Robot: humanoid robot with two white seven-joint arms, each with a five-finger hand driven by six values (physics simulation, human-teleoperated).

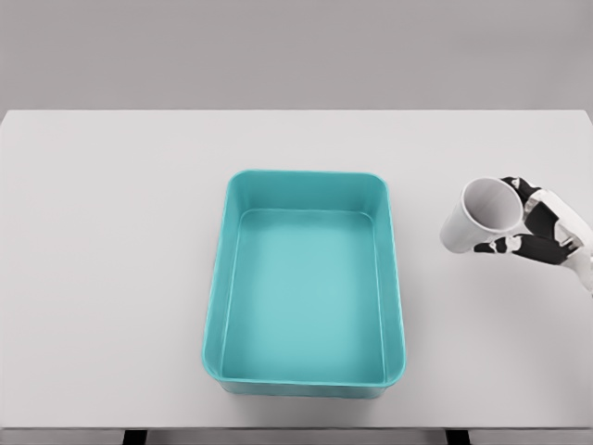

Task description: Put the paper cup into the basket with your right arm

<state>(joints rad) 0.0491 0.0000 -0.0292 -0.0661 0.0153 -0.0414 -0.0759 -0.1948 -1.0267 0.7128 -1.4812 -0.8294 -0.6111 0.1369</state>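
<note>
A white paper cup point(473, 219) is held tilted at the right of the table, its open mouth facing up toward the camera. My right hand point(526, 222) is shut on it, with fingers wrapped around the cup's right side. The hand's arm enters from the right edge. A teal rectangular basket point(225, 278) sits in the middle of the table, empty inside. The cup is to the right of the basket, apart from its rim. My left arm does not show.
The white table point(111, 278) spans the whole view, with its front edge along the bottom and a grey wall behind it.
</note>
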